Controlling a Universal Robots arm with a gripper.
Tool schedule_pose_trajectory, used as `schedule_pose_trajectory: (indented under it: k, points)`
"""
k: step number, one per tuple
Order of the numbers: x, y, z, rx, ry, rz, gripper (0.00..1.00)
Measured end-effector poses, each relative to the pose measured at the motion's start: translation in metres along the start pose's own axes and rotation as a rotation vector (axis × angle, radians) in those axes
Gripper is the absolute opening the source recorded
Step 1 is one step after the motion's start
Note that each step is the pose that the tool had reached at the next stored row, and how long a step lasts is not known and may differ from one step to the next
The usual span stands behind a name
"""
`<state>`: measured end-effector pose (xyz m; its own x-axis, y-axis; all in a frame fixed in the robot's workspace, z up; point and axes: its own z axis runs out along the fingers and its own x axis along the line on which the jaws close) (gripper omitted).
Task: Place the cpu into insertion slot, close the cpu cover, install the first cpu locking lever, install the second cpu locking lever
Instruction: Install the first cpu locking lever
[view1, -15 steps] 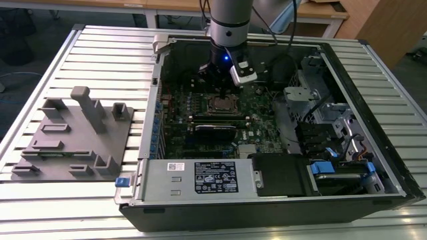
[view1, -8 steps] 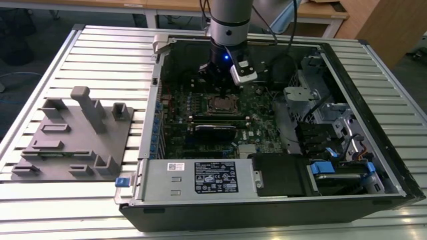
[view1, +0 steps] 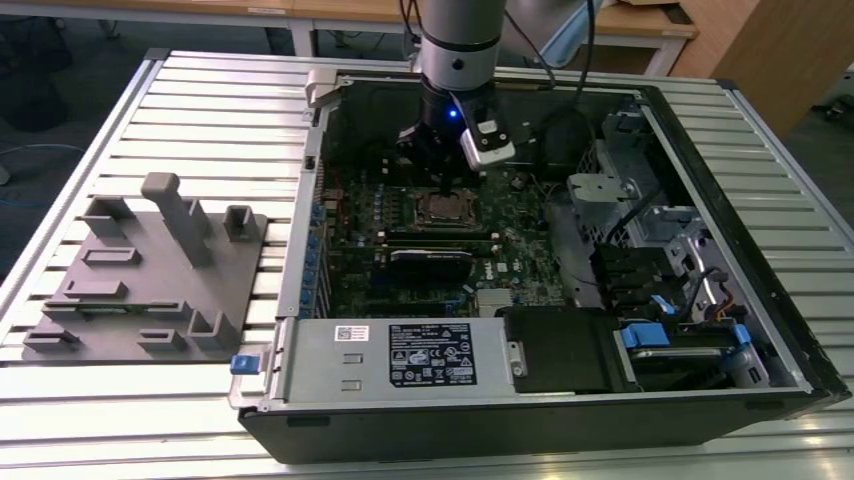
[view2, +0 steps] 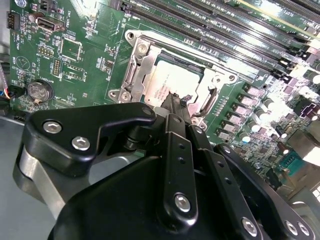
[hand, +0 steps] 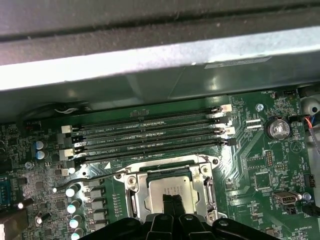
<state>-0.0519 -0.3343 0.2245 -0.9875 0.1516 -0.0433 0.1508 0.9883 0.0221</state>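
Note:
The cpu (view2: 167, 82), a square chip with a dull silver-tan top, lies in the insertion slot (view1: 445, 208) on the green motherboard. It is also seen in the first wrist view, cpu (hand: 170, 189). The silver cpu cover (view2: 134, 75) frames it and looks flat; its rim is the cpu cover (hand: 136, 192) in the first wrist view. A thin metal lever (view2: 210, 100) runs along one side of the socket. My gripper (view2: 172, 102) stands straight over the chip, fingers shut together with nothing between them, tips at or just above its top. It also appears as gripper (hand: 172, 202) and gripper (view1: 447, 185).
Long black memory slots (hand: 150, 132) run beside the socket. The open computer case (view1: 747, 250) walls in the motherboard, with a power supply (view1: 400, 355) at the front and drive bays (view1: 667, 300) on the exterior view's right. A grey fixture plate (view1: 147, 270) sits outside, on the exterior view's left.

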Motion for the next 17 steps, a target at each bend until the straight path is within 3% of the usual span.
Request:
schedule_pose_trajectory:
  k: [17]
  points:
    - [0.0023, -0.0003, -0.0024, 0.0000, 0.0000, 0.000, 0.10]
